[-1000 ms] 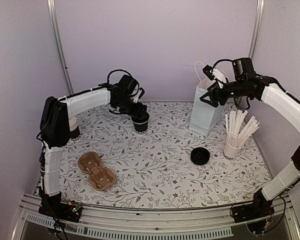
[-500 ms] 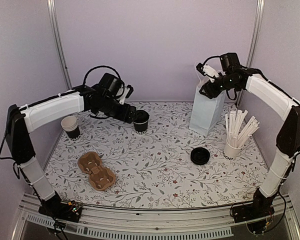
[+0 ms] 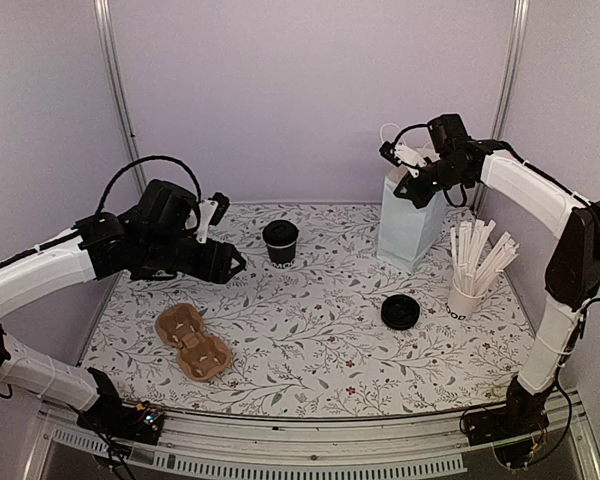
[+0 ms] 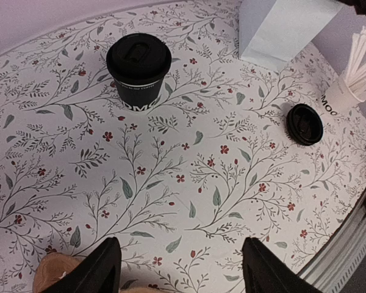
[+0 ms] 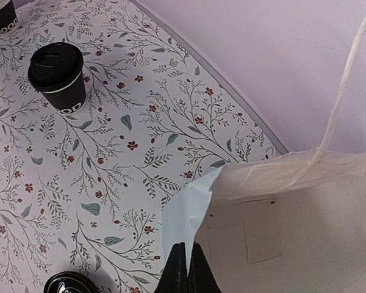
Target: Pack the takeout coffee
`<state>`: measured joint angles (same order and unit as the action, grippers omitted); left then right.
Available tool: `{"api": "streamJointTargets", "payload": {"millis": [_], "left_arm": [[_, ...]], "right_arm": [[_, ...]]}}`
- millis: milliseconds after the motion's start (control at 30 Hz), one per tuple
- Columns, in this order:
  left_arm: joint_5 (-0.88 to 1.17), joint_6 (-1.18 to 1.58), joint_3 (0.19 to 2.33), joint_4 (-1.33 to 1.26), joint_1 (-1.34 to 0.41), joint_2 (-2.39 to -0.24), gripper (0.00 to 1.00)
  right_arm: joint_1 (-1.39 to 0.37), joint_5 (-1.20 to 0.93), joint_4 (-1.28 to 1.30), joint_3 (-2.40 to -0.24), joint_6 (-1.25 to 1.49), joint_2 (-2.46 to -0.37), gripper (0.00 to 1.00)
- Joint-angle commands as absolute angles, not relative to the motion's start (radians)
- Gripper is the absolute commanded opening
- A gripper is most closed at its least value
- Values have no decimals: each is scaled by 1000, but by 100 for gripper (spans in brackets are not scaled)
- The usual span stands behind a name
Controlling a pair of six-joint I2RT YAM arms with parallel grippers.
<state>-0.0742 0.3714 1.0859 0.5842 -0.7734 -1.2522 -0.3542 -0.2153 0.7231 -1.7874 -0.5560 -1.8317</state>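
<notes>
Brown cardboard cup carrier lay low beside the left claw, its edge showing by one finger in the wrist view. Floral-print table ran bare ahead of that claw. A loose black lid lay flat ahead and off to its right, well apart. Farther right stood a white stirrer cup, full of pale sticks. The pale-blue paper bag stood upright beyond the lid. Left claw hung above the table with its fingers spread and nothing between them. Right claw was pinched tight on the top rim of the bag, whose mouth gaped just beside it. The takeout coffee stood upright on the table with its lid on, straight ahead of the left claw and slightly left of its line, well apart, with nothing in between. It sat well apart from the right claw too, out past the bag's side. White letters on the coffee read partly "OM"; the stirrer cup showed "MOO". A second dark cup, cut off at the far corner of the right wrist view, showed "OD".
</notes>
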Motion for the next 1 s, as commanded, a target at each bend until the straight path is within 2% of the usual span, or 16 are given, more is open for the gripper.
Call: {"api": "streamJointTargets", "payload": {"millis": [0,300,967], "left_arm": [[-129,396,1047,574,-755,-1195,69],[-154,395,1043,598,-720,-1181,69],[-171,405,1040,617,-682,-1161,69]], "right_arm": [[-443,-294,755,-1733,-609,-1773,0],[-660,-297,849,-1646,-701,-1694,0],[-789,-485,1023,-1596,-841,-1534,1]]}}
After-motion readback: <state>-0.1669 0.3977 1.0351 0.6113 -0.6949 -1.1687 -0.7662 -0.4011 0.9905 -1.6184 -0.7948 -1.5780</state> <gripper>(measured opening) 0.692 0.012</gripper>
